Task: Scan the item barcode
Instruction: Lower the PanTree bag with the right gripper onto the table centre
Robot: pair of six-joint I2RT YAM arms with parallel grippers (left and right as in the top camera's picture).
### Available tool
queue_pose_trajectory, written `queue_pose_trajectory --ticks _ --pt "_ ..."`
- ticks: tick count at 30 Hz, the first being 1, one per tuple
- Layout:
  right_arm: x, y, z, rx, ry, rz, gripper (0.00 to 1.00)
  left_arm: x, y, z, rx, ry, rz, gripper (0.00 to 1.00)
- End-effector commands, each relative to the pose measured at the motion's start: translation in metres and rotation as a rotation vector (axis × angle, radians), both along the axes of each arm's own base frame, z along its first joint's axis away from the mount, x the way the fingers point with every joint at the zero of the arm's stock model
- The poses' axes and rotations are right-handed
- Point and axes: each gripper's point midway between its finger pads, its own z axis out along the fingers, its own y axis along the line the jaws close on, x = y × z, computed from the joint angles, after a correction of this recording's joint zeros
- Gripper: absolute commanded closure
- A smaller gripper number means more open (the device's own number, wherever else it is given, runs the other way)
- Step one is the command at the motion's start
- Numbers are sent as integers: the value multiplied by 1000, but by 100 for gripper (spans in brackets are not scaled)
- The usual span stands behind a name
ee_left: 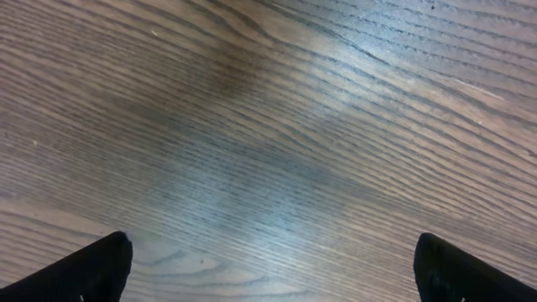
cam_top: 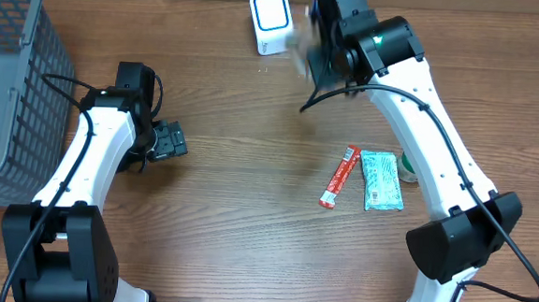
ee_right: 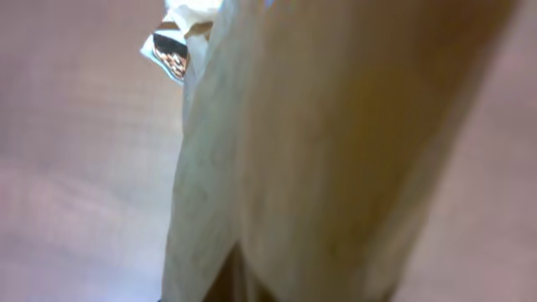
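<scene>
- Pale packet (ee_right: 336, 151) fills the right wrist view, its long axis running straight out from the right pincer (cam_top: 313, 52), which is clenched on it
- Left pincer (cam_top: 176, 144) hangs released over bare tabletop (ee_left: 268, 126), well apart from the packet
- White scanner (cam_top: 270, 22) stands just left of the held packet; the right arm is far nearer, so a slight leftward turn should present the barcode

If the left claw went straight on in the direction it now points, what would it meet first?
Probably the bare wooden table. The left claw is open, and its wrist view shows only wood grain ahead, nothing between or beyond the fingertips. How far away the surface lies is unclear.
</scene>
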Motion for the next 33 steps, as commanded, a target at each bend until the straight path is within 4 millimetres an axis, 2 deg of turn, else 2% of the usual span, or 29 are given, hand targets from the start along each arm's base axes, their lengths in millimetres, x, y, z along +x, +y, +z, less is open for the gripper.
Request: queue_pose_trajectory --ticks 1,2,5,14,19,22,26,32,33 --pt "-32 17 -21 89 189 36 96 6 2 4 12 -17 0 0" --pt "-43 17 -30 87 259 40 96 6 2 4 12 -17 0 0" --pt "-61 19 -48 97 368 44 96 6 2 4 12 -17 0 0" --pt "-89 9 -107 48 523 29 96 6 2 4 12 -17 0 0" --pt "-105 -15 -134 -66 576 3 96 6 2 4 12 -17 0 0" --pt "-111 -34 -141 -164 585 -31 96 6 2 4 12 -17 0 0" --pt "-109 -62 -142 -314 543 -110 96 6 2 4 12 -17 0 0" --pt "-105 -67 -141 -341 523 -113 95 6 2 4 12 -17 0 0" --pt "-105 -67 -141 -341 522 -113 88 6 2 4 12 -17 0 0"
